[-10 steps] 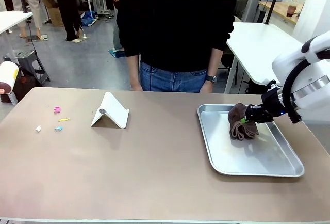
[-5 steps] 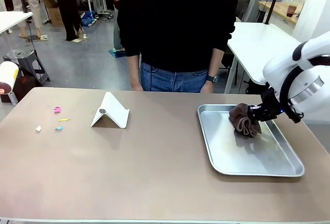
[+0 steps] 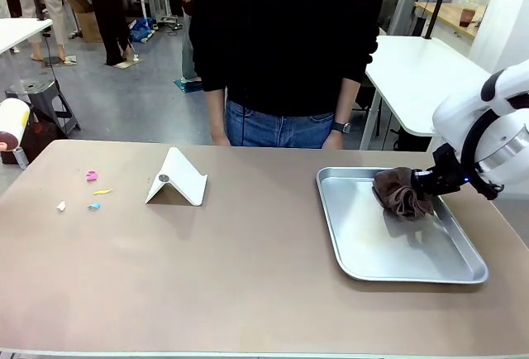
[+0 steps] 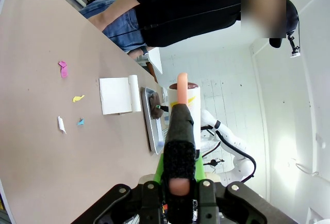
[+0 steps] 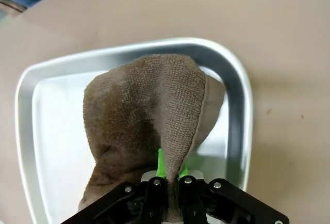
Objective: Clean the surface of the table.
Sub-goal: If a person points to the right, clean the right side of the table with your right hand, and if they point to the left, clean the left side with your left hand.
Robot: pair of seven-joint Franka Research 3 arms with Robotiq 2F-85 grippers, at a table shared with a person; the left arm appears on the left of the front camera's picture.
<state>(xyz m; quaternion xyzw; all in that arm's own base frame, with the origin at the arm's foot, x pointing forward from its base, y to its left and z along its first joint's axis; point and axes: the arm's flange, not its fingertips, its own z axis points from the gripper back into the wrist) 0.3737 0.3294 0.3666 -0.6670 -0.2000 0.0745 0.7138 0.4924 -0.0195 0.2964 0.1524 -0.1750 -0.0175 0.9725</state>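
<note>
— What's the right arm (image 3: 489,119) like?
— White rounded shells, a grey band at one joint, and a black cable (image 3: 459,145) looping beside it. The right claw (image 3: 419,184) is black with green pads (image 5: 161,165).
— And the left claw (image 4: 178,170)?
— Black too, with green pads and small silver screws (image 4: 151,185) at the knuckles.
— The person (image 3: 285,36)?
— Black long-sleeved top, blue jeans (image 3: 277,129), dark wristwatch (image 3: 337,126).

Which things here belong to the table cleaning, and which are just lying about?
Job: table, silver metal tray, brown cloth in right gripper, coloured scraps at the table's left, black-handled tool in left gripper.
Lying about: white folded stand.
</note>
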